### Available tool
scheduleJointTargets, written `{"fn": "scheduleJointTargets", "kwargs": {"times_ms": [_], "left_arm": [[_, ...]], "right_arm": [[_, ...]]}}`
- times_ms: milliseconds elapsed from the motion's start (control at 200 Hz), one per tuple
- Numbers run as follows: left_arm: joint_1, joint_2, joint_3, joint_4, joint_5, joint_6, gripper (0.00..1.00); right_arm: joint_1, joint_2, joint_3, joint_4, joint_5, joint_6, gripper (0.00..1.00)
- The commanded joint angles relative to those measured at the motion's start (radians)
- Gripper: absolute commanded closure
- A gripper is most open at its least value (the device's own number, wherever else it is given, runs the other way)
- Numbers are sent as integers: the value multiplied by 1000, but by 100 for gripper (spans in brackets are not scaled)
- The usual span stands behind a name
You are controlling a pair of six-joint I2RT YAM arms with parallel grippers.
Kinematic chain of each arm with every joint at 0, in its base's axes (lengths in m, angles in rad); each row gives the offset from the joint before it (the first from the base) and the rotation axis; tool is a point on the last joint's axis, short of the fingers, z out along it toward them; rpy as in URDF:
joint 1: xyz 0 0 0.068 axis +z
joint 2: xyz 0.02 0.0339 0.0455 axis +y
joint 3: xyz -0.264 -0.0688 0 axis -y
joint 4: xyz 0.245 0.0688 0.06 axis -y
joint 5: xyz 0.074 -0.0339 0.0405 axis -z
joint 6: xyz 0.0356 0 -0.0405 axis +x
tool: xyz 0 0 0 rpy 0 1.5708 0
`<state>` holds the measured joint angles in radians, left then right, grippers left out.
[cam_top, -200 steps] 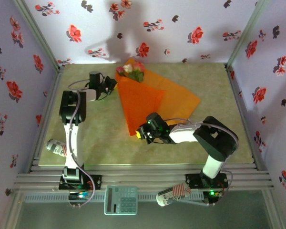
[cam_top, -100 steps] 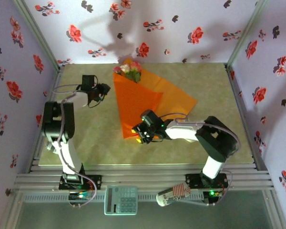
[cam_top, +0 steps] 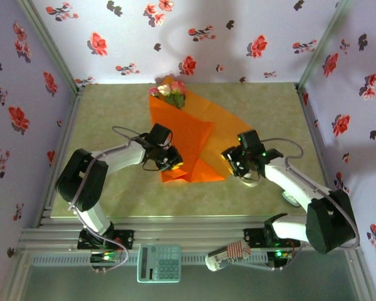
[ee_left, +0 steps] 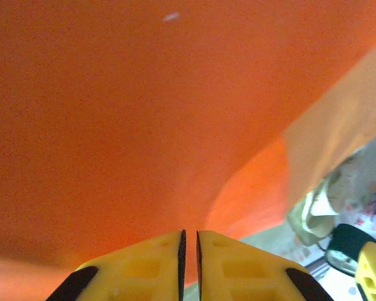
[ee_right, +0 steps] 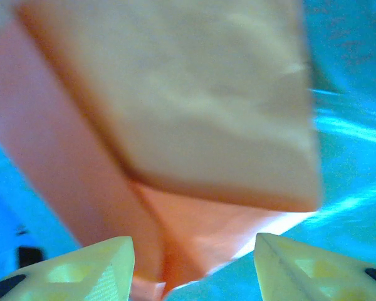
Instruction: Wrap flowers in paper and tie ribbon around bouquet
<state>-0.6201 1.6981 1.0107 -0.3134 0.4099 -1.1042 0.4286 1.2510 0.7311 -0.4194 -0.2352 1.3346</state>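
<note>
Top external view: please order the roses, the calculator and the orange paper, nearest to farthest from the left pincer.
1. orange paper: right at the tips of the left pincer.
2. roses: far side, at the paper's top end.
3. calculator: near edge, bottom of the view.

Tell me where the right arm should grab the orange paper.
Grip the paper at its near right corner, coming from the right, low over the table. The sheet lies flat and thin, so probably only an edge gives purchase. In the wrist view that corner points into the gap between the right gripper and its open jaws.
</note>
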Motion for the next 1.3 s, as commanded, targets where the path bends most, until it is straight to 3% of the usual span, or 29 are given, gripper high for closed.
{"fn": "scheduleJointTargets", "kwargs": {"times_ms": [0, 95, 240, 590, 720, 985, 1295], "left_arm": [[2, -35, -34, -75, -8, 9, 87], [-3, 33, -61, -28, 50, 13, 88], [-1, 71, -110, -23, 17, 35, 90], [-4, 82, -121, -25, 8, 67, 90], [-4, 84, -117, -35, 7, 81, 90], [-4, 86, -108, -45, 11, 103, 90], [-5, 94, -102, -59, 15, 121, 90]], "right_arm": [[4, -4, -58, -23, -82, -67, 46], [4, -24, -100, -7, -73, -59, 46], [2, -29, -131, 21, -58, -95, 45], [12, 11, -219, 249, -92, -112, 46], [23, 46, -241, 412, -110, -86, 48], [96, 22, -282, 421, -49, -67, 48], [93, 8, -319, 607, -3, -226, 48]]}}
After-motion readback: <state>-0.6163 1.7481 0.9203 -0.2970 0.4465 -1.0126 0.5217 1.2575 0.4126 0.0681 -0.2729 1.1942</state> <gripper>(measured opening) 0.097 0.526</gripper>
